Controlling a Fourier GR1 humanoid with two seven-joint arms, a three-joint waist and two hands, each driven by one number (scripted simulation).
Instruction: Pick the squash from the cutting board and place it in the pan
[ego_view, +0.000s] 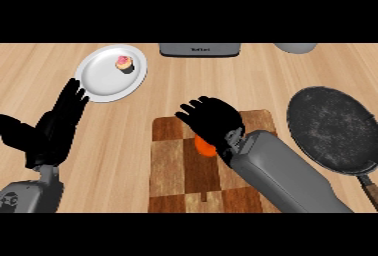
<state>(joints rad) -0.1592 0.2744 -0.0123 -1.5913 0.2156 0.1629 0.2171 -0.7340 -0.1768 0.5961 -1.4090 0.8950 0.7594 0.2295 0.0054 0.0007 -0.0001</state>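
Head view: the right robot hand (212, 119) curls over an orange squash (204, 146) on the checkered wooden cutting board (173, 165). The round black pan (332, 131) sits to the right on the light wooden surface (221, 80). The left robot hand (55, 125) rests open at left, fingers up.

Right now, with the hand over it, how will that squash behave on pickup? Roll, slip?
Mostly hidden: only an orange patch of the squash shows under the right hand on the cutting board. That patch looks smooth and rounded, so it may roll or slip. It probably stays stiff. Its full shape cannot be seen.
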